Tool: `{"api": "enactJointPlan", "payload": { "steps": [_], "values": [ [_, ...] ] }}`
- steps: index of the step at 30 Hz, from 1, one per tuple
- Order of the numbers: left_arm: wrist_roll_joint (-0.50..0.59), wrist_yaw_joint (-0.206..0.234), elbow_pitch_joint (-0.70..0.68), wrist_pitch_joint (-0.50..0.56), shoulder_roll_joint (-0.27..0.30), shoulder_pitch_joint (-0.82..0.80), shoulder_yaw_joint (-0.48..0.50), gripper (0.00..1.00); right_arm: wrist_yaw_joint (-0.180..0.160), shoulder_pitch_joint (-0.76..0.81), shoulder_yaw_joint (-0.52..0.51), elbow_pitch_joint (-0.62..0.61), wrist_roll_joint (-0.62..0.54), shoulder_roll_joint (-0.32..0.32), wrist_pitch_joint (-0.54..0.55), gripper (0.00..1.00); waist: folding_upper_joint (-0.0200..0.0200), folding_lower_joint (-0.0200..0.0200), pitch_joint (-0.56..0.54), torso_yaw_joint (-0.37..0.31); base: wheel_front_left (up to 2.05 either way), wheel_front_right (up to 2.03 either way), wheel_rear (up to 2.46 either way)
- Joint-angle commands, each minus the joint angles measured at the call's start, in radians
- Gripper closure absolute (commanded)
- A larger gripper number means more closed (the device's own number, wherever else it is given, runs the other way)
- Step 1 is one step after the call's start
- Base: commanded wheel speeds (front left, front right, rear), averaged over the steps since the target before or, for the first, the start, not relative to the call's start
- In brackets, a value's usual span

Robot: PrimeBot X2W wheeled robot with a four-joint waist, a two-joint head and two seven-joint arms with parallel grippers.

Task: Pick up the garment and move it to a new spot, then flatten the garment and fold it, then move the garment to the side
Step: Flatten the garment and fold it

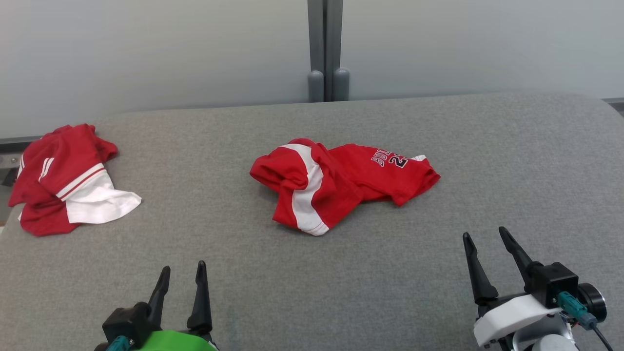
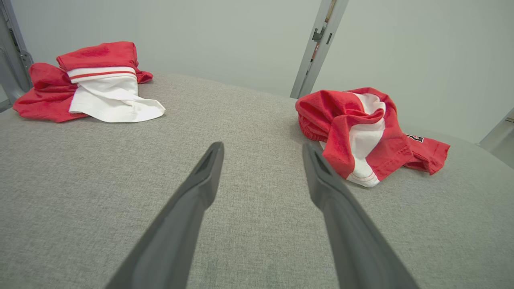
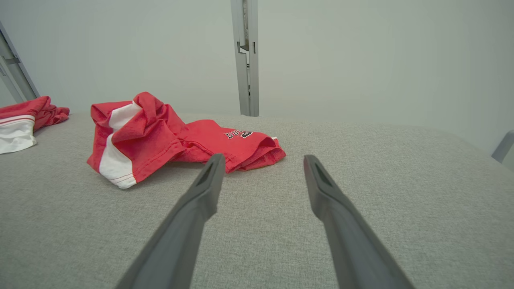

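A crumpled red garment point(image 1: 341, 183) with a white side stripe and dark lettering lies in the middle of the grey padded table point(image 1: 438, 146). It also shows in the left wrist view as the red garment point(image 2: 361, 132) to the right of the fingers, and in the right wrist view as the red garment point(image 3: 160, 136) ahead and left. My left gripper point(image 1: 183, 270) hovers open near the front edge, well short of it. Off to the front right, my right gripper point(image 1: 485, 234) is open too, with nothing between its fingers.
A second crumpled red and white garment point(image 1: 66, 180) lies at the table's far left edge, seen also in the left wrist view point(image 2: 92, 84). A grey post point(image 1: 325, 48) stands behind the table against a pale wall.
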Motion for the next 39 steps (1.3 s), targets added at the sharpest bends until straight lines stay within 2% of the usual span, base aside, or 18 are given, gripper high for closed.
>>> {"api": "enactJointPlan", "payload": {
  "steps": [1,9,14,23,31,38,39],
  "values": [
    [0.006,0.006,-0.001,-0.001,0.001,0.001,0.003,0.0,-0.001,0.001,-0.004,0.003,0.008,-0.004,0.0,0.0,0.0,0.0,0.001,0.003,0.0,0.0,0.0],
    [0.004,0.002,0.0,-0.001,0.001,-0.029,-0.002,0.0,-0.001,-0.045,0.01,0.049,0.003,-0.004,0.0,0.0,0.0,0.0,0.025,0.054,0.0,0.0,0.0],
    [-0.004,0.002,-0.015,-0.001,0.001,-0.06,-0.015,0.0,-0.001,-0.121,0.047,0.119,-0.002,-0.003,0.0,0.0,0.0,0.0,0.072,0.12,0.0,0.0,0.0],
    [-0.032,0.008,-0.032,-0.001,0.001,-0.11,-0.048,0.0,-0.001,-0.311,0.212,0.399,0.056,-0.005,0.0,0.0,0.0,0.0,0.166,0.247,0.0,0.0,0.0],
    [-0.057,0.016,-0.034,0.0,0.001,-0.128,-0.08,0.0,-0.001,-0.455,0.267,0.606,0.106,-0.005,0.0,0.0,0.0,0.0,0.217,0.324,0.0,0.0,0.0],
    [-0.067,0.024,-0.037,0.0,0.001,-0.132,-0.088,0.0,-0.001,-0.513,0.313,0.64,0.157,-0.005,0.0,0.0,0.0,0.0,0.232,0.339,0.0,0.0,0.0],
    [-0.067,0.025,-0.038,0.0,0.001,-0.132,-0.086,0.0,-0.001,-0.517,0.317,0.639,0.159,-0.005,0.0,0.19,0.0,0.0,0.233,0.337,0.0,0.0,0.0]
  ]
}}
